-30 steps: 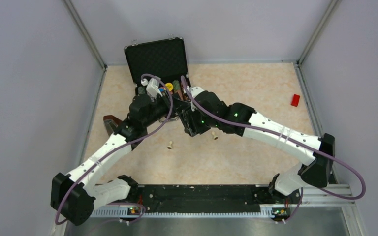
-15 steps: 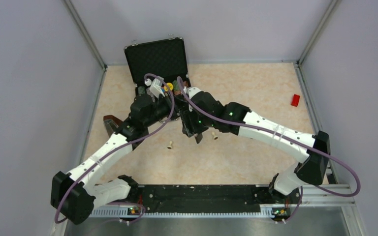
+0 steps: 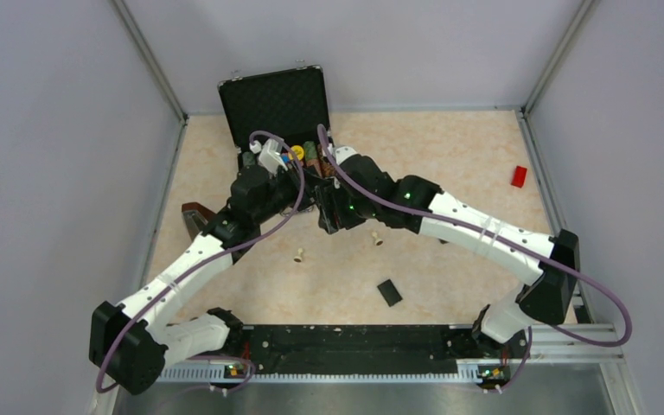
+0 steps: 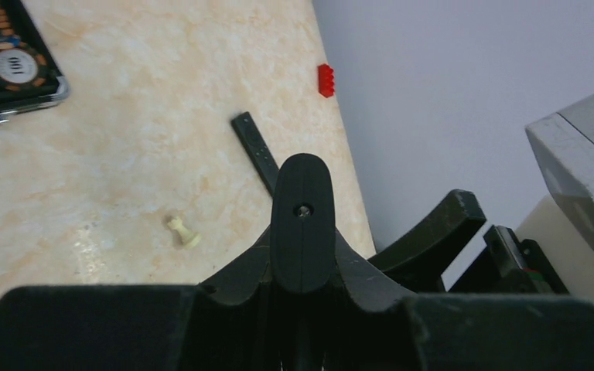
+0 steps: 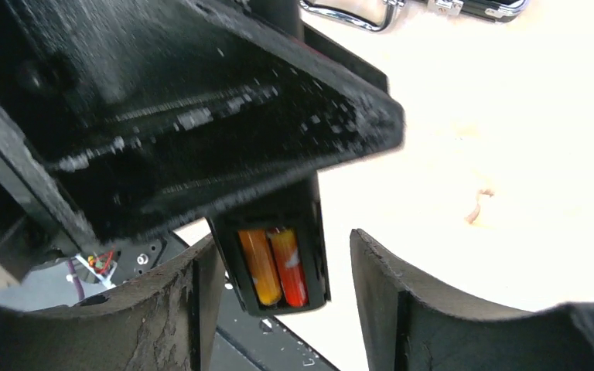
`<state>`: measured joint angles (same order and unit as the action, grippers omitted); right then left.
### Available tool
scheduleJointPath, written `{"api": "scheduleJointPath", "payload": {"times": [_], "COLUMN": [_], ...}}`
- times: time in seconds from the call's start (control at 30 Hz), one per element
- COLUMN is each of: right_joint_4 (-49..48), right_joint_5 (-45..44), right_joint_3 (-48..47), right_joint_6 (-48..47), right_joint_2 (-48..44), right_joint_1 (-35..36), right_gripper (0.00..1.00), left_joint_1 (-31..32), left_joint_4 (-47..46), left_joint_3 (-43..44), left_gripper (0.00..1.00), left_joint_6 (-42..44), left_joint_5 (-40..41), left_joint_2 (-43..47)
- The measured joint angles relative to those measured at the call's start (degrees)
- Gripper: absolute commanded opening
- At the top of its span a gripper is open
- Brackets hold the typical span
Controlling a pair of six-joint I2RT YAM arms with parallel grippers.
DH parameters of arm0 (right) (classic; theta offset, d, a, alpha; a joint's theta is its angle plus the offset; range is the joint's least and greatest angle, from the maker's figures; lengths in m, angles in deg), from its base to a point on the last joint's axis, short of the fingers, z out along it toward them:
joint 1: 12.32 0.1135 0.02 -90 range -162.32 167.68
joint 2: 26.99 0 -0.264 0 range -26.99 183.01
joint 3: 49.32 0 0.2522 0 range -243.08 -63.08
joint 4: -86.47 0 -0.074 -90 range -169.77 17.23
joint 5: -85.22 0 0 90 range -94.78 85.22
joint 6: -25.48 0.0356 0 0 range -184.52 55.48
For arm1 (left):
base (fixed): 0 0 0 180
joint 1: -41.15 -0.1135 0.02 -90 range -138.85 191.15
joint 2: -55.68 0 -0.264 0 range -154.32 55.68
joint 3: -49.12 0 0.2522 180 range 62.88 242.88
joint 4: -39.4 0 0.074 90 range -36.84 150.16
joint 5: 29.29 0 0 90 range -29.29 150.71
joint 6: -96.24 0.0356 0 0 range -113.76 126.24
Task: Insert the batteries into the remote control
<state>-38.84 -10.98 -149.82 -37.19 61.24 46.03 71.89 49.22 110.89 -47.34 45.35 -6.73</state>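
My left gripper [image 3: 314, 195] is shut on the remote control [image 4: 302, 220], which shows end-on between its fingers in the left wrist view. In the right wrist view the remote's back end [image 5: 309, 232] hangs with its compartment open. The two batteries [image 5: 272, 267], one orange and one red, lie side by side in it. My right gripper [image 5: 282, 246] is open and empty, with that end of the remote between its fingers [image 5: 390, 301]. In the top view the right gripper [image 3: 333, 216] is just right of the left one. The small black back cover [image 3: 389, 292] lies loose on the table near the front.
An open black case [image 3: 277, 104] with chips and small items stands at the back. Two cream pegs [image 3: 298, 255] [image 3: 377, 239] lie on the table. A plain black bar [image 4: 254, 151] and a red brick [image 3: 519, 176] are to the right. A brown object [image 3: 194, 216] lies at the left.
The back cover, at my right gripper's tips half a second ago, now lies on the table near the front. The right gripper is open and has shifted slightly back.
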Motion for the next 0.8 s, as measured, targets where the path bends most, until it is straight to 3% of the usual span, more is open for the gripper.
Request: {"api": "scheduleJointPath", "payload": {"times": [0.27,0.43,0.63,0.8], "right_joint_4": [-2.97,0.76,4.98,5.66], "right_joint_5": [0.81,-3.19,-4.59,-4.15], "right_joint_3": [10.75,21.27,30.51,32.3], "right_joint_6": [4.46,5.9,5.95,5.64], "right_joint_2": [-7.56,-13.46,-8.57,-3.39], "right_joint_1": [-1.99,-4.79,-5.11,-5.11], "right_gripper": [0.67,0.73,0.75,0.75], "left_joint_1": [0.15,-0.26,-0.28,-0.66], "left_joint_4": [3.72,5.33,9.18,11.54], "left_joint_3": [-0.02,-0.98,-2.82,-2.93], "left_gripper": [0.0,0.0,0.0,0.0], "left_joint_6": [1.33,2.54,3.02,3.26], "left_joint_5": [7.13,9.35,12.22,15.56], "left_joint_2": [0.02,0.04,1.79,3.98]}}
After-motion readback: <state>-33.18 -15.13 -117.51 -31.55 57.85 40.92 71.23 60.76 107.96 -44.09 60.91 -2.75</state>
